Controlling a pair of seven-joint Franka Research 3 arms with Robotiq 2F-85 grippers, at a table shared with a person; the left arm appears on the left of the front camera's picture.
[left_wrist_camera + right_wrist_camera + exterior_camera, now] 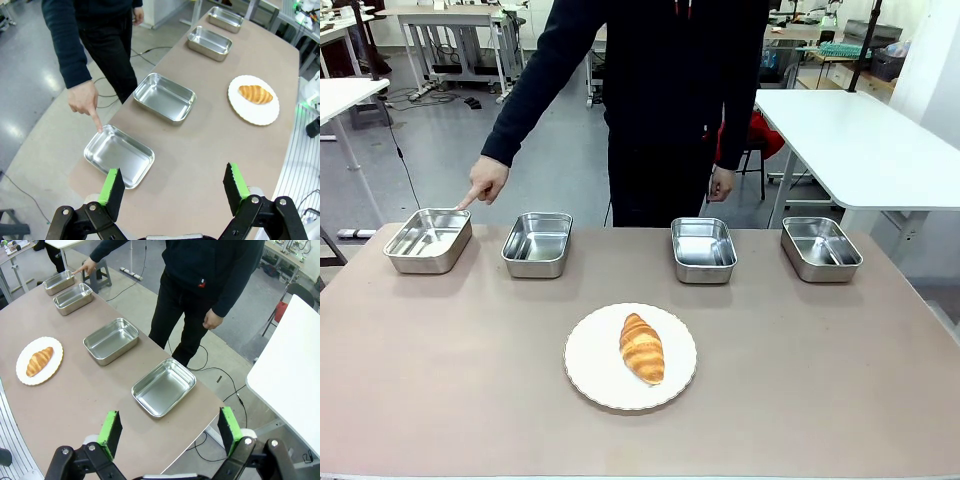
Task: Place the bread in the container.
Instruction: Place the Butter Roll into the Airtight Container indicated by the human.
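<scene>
The bread (642, 347), a golden-brown croissant, lies on a round white plate (590, 375) near the table's front middle; it is also the bread (255, 93) and the bread (39, 361). A person's hand (484, 182) points a finger at the far-left steel container (428, 239), the container (119, 155), the container (59, 281). My left gripper (174, 187) hangs open above the table near that container, nothing between its fingers. My right gripper (169, 429) is open over the table's other end, short of the last pan (163, 387).
Three look-alike steel pans stand in the same row: one (537, 243), one (703, 249) and one (820, 247). The person stands at the far edge, other hand (721, 184) hanging down. A white table (860, 140) is at the back right.
</scene>
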